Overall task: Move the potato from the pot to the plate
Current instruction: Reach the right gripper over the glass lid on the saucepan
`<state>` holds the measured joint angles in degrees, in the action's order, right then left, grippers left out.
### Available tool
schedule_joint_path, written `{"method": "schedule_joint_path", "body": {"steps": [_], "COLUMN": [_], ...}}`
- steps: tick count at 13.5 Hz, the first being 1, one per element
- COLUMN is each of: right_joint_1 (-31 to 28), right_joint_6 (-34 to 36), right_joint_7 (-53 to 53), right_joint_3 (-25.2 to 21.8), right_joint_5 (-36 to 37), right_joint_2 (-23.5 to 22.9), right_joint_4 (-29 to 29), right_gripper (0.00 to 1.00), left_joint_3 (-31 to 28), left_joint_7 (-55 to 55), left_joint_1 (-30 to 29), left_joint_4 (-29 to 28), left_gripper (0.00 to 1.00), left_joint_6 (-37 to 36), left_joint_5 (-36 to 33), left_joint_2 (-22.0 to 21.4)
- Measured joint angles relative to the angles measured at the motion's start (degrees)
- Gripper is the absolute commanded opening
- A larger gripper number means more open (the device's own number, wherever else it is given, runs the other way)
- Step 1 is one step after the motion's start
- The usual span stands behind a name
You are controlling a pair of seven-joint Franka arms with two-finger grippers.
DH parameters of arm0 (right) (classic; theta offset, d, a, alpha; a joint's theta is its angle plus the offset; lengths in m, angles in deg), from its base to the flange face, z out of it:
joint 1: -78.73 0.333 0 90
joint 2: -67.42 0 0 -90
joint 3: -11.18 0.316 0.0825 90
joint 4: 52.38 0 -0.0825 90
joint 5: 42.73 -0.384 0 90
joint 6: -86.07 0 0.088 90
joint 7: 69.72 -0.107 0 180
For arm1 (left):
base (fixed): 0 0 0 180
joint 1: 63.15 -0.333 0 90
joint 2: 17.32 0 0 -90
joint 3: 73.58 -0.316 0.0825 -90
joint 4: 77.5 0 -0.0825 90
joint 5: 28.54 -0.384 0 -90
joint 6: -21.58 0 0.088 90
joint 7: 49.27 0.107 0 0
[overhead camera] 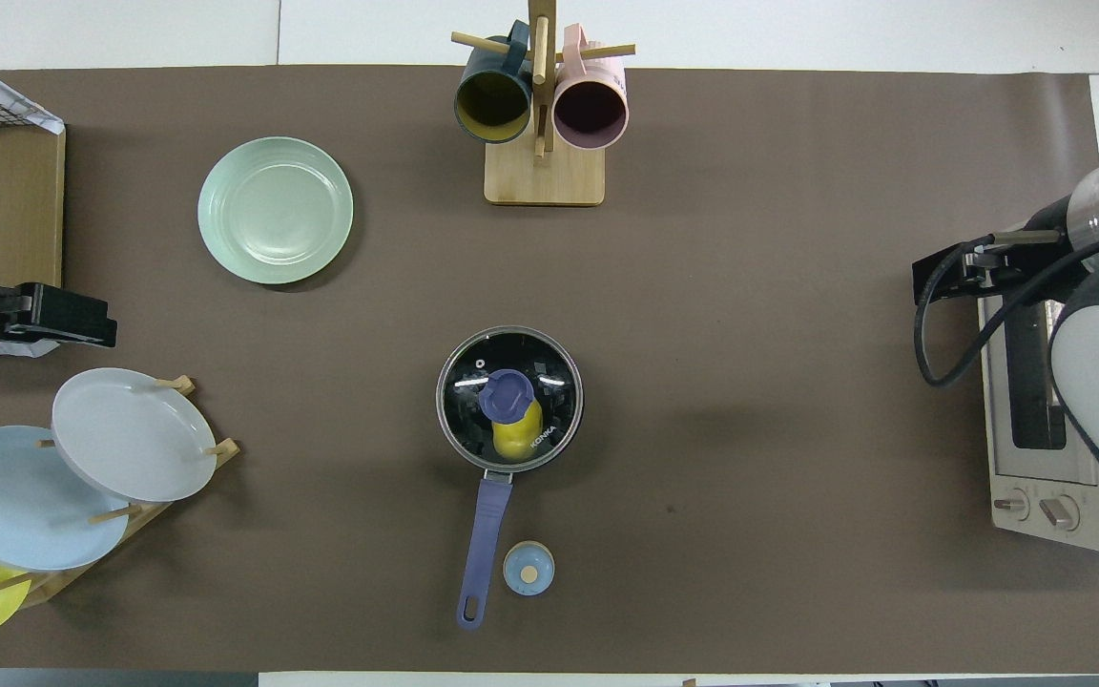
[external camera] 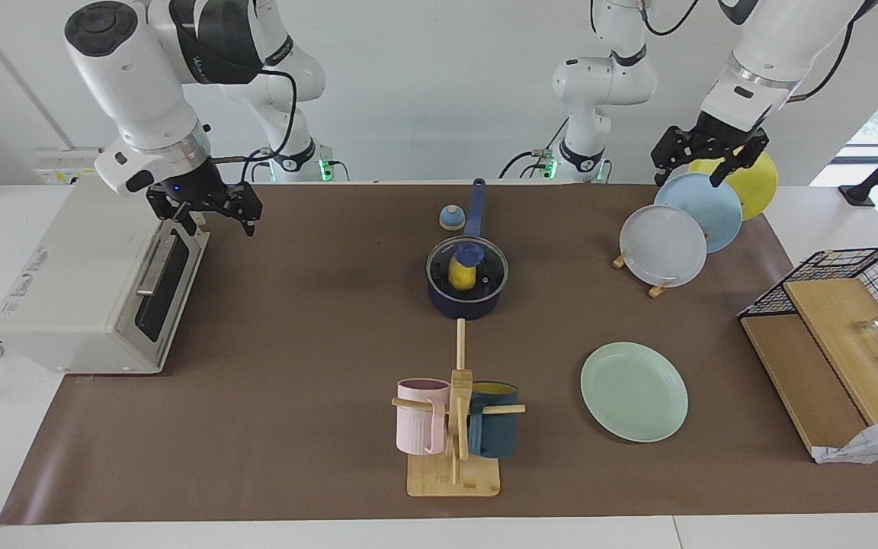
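Observation:
The dark navy pot [external camera: 466, 293] stands mid-table with its long blue handle [overhead camera: 481, 549] pointing toward the robots. A glass lid with a blue knob [overhead camera: 508, 395] sits on it. The yellow potato [external camera: 461, 276] shows through the lid, inside the pot, and also in the overhead view [overhead camera: 514, 439]. The mint-green plate [external camera: 634, 391] lies empty, farther from the robots than the pot, toward the left arm's end. My left gripper [external camera: 692, 172] hangs open over the plate rack. My right gripper [external camera: 214, 221] hangs open over the toaster oven's front edge.
A rack [external camera: 664, 244] holds grey-white, light blue and yellow plates. A toaster oven [external camera: 96, 282] stands at the right arm's end. A mug tree [external camera: 456, 427] holds pink and teal mugs. A small blue round knob-like thing [external camera: 451, 218] lies beside the pot handle. A wire basket with wooden boards [external camera: 843, 305] stands at the left arm's end.

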<state>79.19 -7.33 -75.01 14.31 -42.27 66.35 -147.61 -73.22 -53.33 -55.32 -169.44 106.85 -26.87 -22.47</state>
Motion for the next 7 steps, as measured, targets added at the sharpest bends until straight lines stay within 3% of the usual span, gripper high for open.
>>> {"method": "schedule_joint_path", "body": {"steps": [2, 7], "right_joint_1": [0.42, 2.77], "right_joint_6": [-1.31, -12.61], "right_joint_7": [1.7, 4.66], "right_joint_3": [0.17, 0.4], "right_joint_5": [-0.07, -2.55], "right_joint_2": [0.5, -0.9], "right_joint_4": [-1.82, -7.8], "right_gripper": [1.0, 1.0], "left_joint_3": [0.0, 0.0], "left_joint_7": [0.0, 0.0], "left_joint_1": [0.0, 0.0], "left_joint_4": [-0.04, -0.86], "left_gripper": [1.0, 1.0], "left_joint_6": [0.8, 1.45], "left_joint_5": [-0.01, -0.02], "left_joint_2": [0.0, -0.03]}}
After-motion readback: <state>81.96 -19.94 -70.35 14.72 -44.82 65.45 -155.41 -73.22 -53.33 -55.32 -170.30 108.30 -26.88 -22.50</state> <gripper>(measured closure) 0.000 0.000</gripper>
